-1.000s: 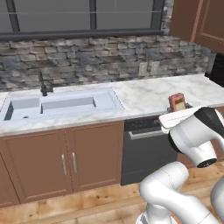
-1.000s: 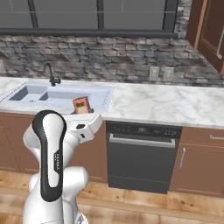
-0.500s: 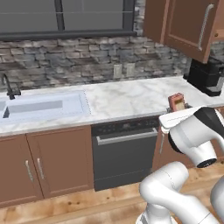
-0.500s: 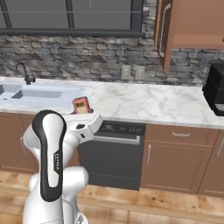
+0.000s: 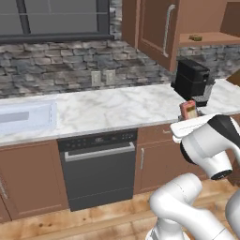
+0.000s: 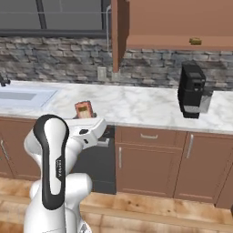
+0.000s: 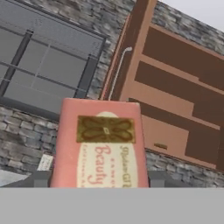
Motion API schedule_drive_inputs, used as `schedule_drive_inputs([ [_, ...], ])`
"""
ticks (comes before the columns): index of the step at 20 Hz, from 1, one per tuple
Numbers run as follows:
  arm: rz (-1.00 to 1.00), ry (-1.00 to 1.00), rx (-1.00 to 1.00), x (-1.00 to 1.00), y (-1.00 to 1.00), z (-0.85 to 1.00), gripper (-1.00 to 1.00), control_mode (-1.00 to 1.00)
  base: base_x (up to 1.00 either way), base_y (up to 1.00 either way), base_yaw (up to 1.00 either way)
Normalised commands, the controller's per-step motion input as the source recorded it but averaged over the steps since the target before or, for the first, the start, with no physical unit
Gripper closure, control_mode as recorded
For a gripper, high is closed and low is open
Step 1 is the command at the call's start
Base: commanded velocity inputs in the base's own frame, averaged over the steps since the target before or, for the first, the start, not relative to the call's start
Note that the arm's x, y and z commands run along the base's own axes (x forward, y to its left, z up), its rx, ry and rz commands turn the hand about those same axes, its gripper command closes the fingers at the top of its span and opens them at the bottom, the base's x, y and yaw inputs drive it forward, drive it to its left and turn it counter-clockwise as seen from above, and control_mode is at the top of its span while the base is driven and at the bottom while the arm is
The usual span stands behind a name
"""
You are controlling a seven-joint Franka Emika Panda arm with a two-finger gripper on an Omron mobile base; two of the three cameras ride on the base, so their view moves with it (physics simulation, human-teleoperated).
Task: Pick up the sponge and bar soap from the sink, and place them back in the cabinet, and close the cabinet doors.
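The robot is on the second carrying leg of the task. The small rectangular pinkish-orange bar soap [image 5: 189, 110] stands upright above the end of the white arm, and in the hand view it rises from between the two dark finger tips, so the two-finger gripper [image 6: 84, 116] appears to be closed on its lower part, with the fingers narrowed against its sides.

The landmark is the brown wooden wall cabinet [image 6: 179, 23] above the counter. Its interior is open, and one of the tall brown cabinet doors [image 5: 159, 29] with a slim silver bar handle swings out toward the robot. On the shelf inside lies one small flat yellow-olive sponge [image 6: 195, 41], so that item seems already stored. The soap is well below the shelf and off to the window side of the cabinet. The pale bluish-white sink [image 5: 26, 118] lies far from the cabinet on that same side.

The next move probably calls for lifting the soap to shelf height, passing it past the open door without striking it, setting it near the sponge, letting go, and then pushing the doors shut.

Counted: one soap, one sponge, one sink, one cabinet. One door is clearly seen; the second cannot be confirmed. One black coffee machine [image 6: 193, 91] stands on the white marble counter [image 6: 136, 105] under the cabinet.
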Motion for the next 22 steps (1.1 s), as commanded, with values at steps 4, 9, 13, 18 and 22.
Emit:
schedule_drive_inputs([
  [4, 0.0, 0.0, 0.0, 0.0, 0.0, 0.0, 1.0, 1.0, 0.0, -0.86, 0.0],
  [9, 0.0, 0.0, 0.0, 0.0, 0.0, 0.0, 1.0, 1.0, 0.0, -0.79, 0.0],
  [13, 0.0, 0.0, 0.0, 0.0, 0.0, 0.0, 1.0, 1.0, 0.08, -0.53, 0.01],
  [18, 0.0, 0.0, 0.0, 0.0, 0.0, 0.0, 1.0, 1.0, 0.42, -0.35, 0.04],
  [22, 0.0, 0.0, 0.0, 0.0, 0.0, 0.0, 1.0, 1.0, 0.68, -0.26, 0.05],
])
